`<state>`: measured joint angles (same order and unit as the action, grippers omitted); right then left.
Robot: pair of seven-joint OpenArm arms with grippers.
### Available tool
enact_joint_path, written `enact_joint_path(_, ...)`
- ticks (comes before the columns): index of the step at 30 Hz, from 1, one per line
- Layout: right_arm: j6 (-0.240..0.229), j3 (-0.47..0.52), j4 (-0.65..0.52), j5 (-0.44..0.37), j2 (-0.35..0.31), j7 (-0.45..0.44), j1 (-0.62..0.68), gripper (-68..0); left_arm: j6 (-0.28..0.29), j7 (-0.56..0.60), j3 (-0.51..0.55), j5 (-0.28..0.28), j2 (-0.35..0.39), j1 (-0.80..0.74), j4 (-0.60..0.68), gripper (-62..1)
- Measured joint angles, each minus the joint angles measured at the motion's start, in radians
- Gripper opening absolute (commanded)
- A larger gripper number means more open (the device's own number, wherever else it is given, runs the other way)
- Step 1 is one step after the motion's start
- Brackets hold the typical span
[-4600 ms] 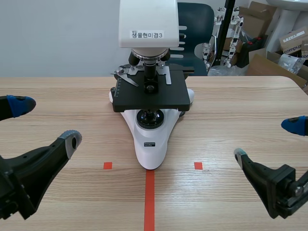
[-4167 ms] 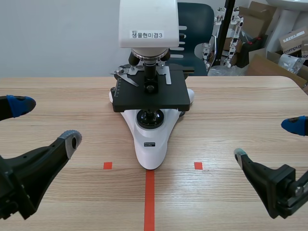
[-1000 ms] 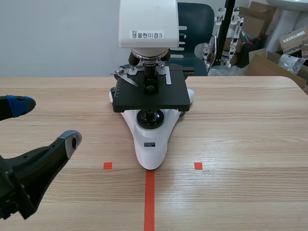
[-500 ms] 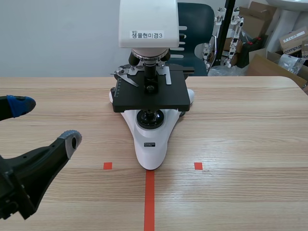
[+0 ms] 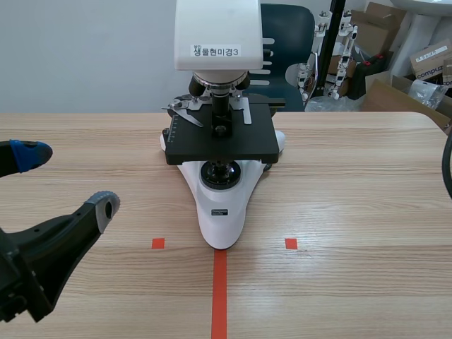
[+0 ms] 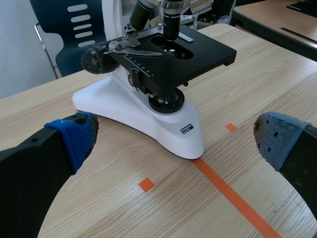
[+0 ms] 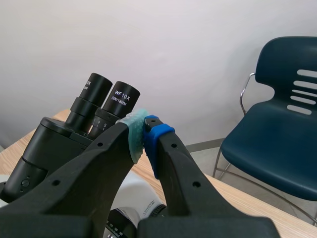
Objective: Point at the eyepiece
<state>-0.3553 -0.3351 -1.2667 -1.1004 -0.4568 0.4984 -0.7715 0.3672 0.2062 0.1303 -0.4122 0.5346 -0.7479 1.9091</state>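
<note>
A white and black microscope (image 5: pixel 220 206) stands at the table's middle, its head (image 5: pixel 217 35) labelled on the front. Its two black eyepieces (image 7: pixel 126 94) show in the right wrist view, tilted up from the dark head. My right gripper (image 7: pixel 144 135) is shut on nothing, raised high, its pad tips just beside the nearer eyepiece and slightly below its rim; whether they touch I cannot tell. In the scene view that gripper is out of sight. My left gripper (image 5: pixel 65 180) hangs open at the table's left, with the microscope's base (image 6: pixel 168 131) ahead of it in the left wrist view.
A dark blue chair (image 7: pixel 277 124) stands behind the table, also seen behind the microscope (image 5: pixel 286 32). Cardboard boxes (image 5: pixel 413 67) pile at the back right. A black cable (image 5: pixel 446 166) curves in at the right edge.
The right gripper, open and low at the table's right several seconds ago, has left the scene view. A black cable has come in at the right edge. The left arm has kept still.
</note>
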Motion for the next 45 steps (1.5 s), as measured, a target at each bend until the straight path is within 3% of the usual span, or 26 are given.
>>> enact_joint_path(45,0.000,-0.032,0.000,-0.019,0.019,0.001,0.000,-66.8,0.000,0.000,0.000,0.000,0.000,0.000,0.000,1.4)
